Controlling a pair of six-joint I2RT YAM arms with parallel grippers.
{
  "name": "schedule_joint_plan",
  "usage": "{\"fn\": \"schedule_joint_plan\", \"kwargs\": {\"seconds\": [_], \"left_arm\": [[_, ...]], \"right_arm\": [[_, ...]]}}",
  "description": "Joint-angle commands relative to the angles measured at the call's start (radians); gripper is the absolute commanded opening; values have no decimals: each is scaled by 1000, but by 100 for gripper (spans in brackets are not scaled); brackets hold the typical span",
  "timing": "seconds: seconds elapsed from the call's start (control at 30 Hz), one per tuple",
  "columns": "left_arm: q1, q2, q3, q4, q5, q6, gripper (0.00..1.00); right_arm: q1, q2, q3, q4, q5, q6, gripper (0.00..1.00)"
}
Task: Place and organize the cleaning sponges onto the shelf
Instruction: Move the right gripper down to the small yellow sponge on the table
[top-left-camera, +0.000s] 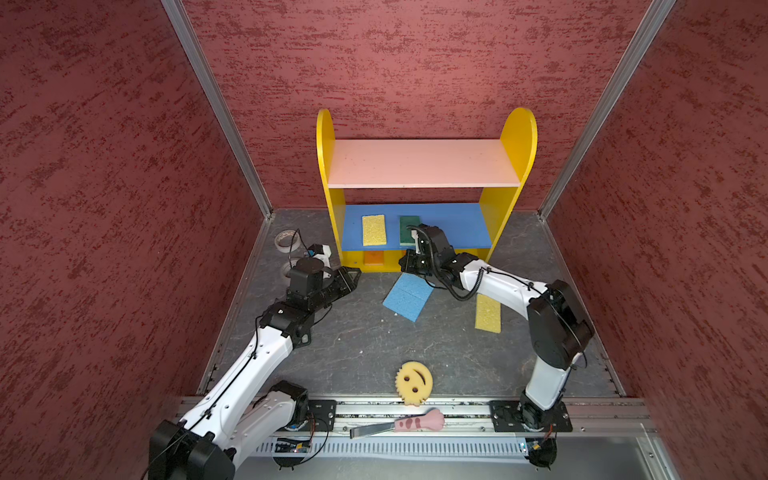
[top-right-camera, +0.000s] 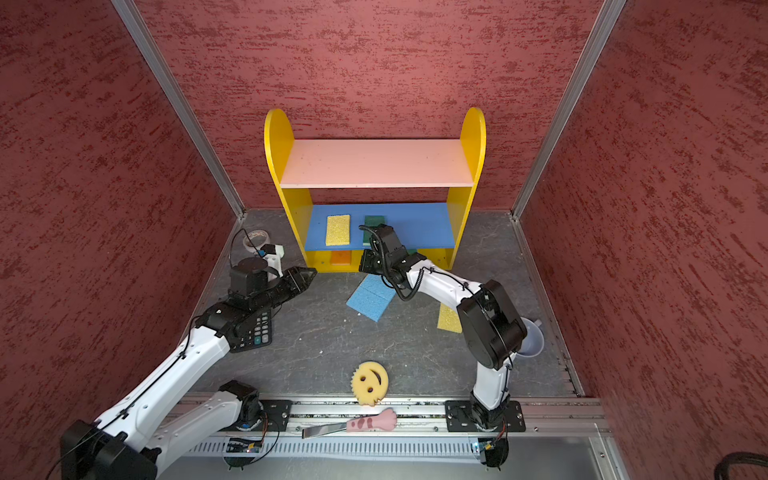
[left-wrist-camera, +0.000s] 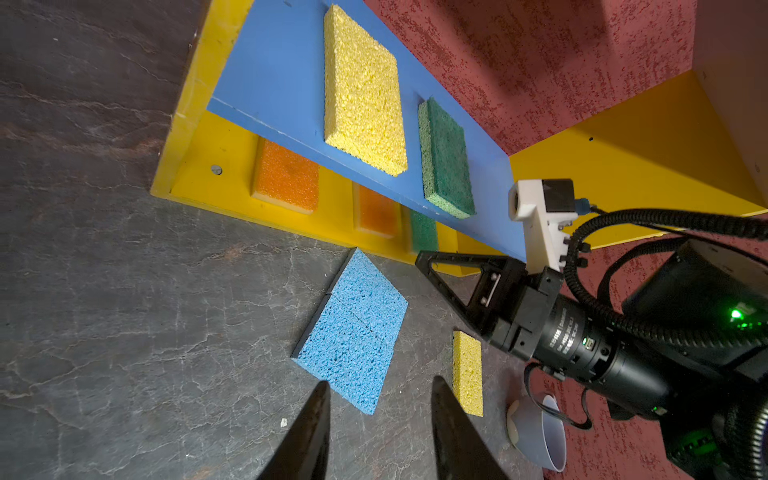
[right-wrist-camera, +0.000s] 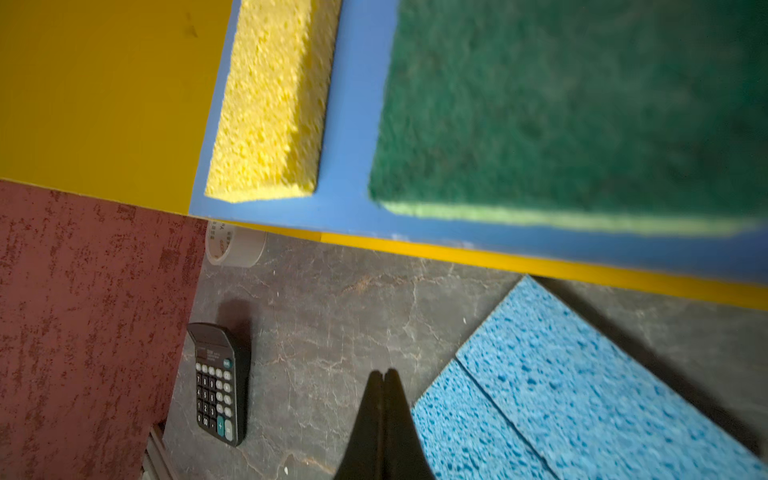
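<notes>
The shelf (top-left-camera: 517, 137) stands at the back wall. Its blue middle board carries a yellow sponge (top-left-camera: 374, 230) and a green sponge (top-left-camera: 408, 226). On the yellow base lie two orange sponges (left-wrist-camera: 286, 176) (left-wrist-camera: 376, 212) and a green one (left-wrist-camera: 424, 232). Two blue sponges (top-left-camera: 407, 297) lie side by side on the floor, with a yellow sponge (top-left-camera: 488, 313) to their right. The round smiley sponge (top-left-camera: 414, 381) sits near the front rail. My left gripper (left-wrist-camera: 380, 384) is open and empty, pointing at the blue sponges. My right gripper (right-wrist-camera: 384, 372) is shut and empty, just before the shelf base.
Tape rolls (top-left-camera: 286, 240) lie at the back left. A calculator (top-right-camera: 255, 332) sits under the left arm. A grey cup (top-right-camera: 530, 336) stands upright behind the right arm. The pink cat-paw tool (top-left-camera: 415, 422) rests on the front rail. Red walls close in three sides.
</notes>
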Motion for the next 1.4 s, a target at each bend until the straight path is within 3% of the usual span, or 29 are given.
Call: {"fn": "schedule_joint_plan", "kwargs": {"seconds": [0.0,0.07,0.2,0.23,0.27,0.43,0.53,0.6,0.93,1.1,1.27,1.37], "left_arm": [[20,-39,-17,-11,5,12,44],[33,-56,-24,-18,6,9,50],[49,-70,-26,-26,11,8,64],[52,-69,-25,-28,12,8,66],[52,-67,-26,-28,16,7,66],[56,-45,-29,-7,36,-17,69],[54,-33,-32,6,42,-28,86],[54,-23,-31,7,44,-33,92],[26,33,-38,44,66,-72,84],[-63,100,-33,96,32,-86,84],[-141,189,-15,148,29,-95,83],[-164,230,0,166,43,-104,83]], "right_arm": [[-28,-97,-70,-18,69,8,31],[-68,-148,-157,-13,77,46,49],[-174,-275,-338,-22,94,106,68],[-197,-317,-377,-37,117,108,88],[-216,-362,-412,-60,151,106,99],[-289,-517,-511,-170,283,91,99],[-350,-564,-550,-207,306,83,99],[-398,-562,-568,-222,283,70,99],[-470,-545,-652,-154,259,28,98],[-470,-515,-682,-115,246,15,97],[-468,-470,-725,-28,156,33,92],[-429,-436,-713,7,127,37,99]]}}
